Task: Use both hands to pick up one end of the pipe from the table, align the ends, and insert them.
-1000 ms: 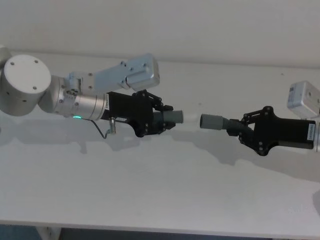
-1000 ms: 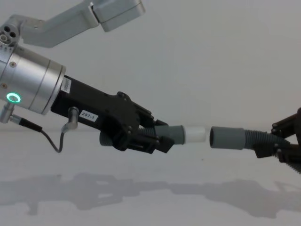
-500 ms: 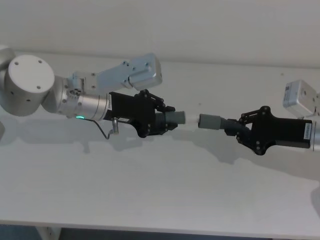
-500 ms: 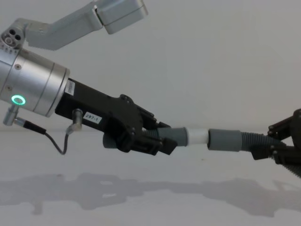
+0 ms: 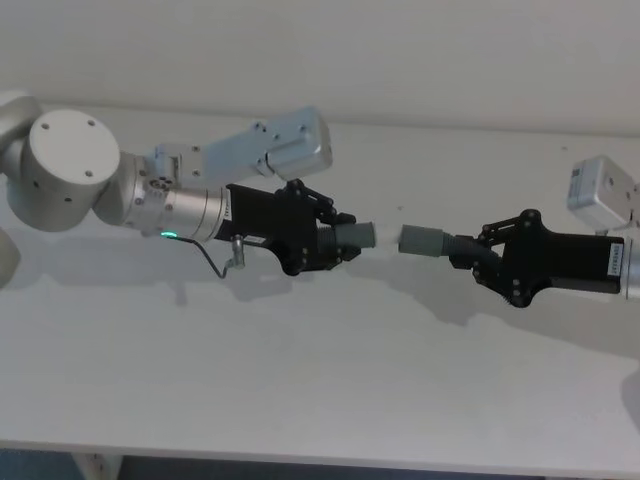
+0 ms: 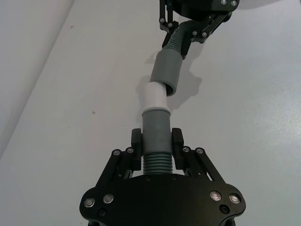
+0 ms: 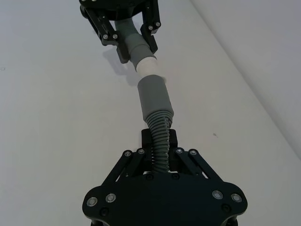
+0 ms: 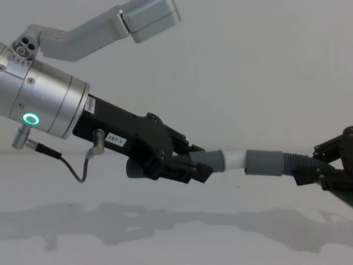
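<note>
Above the white table (image 5: 300,380), my left gripper (image 5: 335,241) is shut on the smooth collar of one dark grey pipe piece (image 6: 156,160). That piece's grey collar (image 8: 211,160) and white tip (image 8: 235,159) point toward my right gripper (image 5: 480,258). The right gripper is shut on the ribbed tube of the other pipe piece (image 7: 160,136), whose grey collar (image 8: 263,163) faces left. The two ends stand nearly in line, and the white tip (image 6: 154,95) reaches the mouth of the right collar (image 6: 167,70). Both pieces hang clear of the table.
The left arm's silver wrist with its green ring light (image 8: 30,118) and thin grey cable (image 8: 71,165) fills the left side. A white camera block (image 5: 600,195) sits on the right arm. The table's front edge (image 5: 320,462) runs along the bottom.
My left gripper has moved right with its pipe piece. The gap between the white tip and the right collar has closed, and the tip now meets the collar mouth.
</note>
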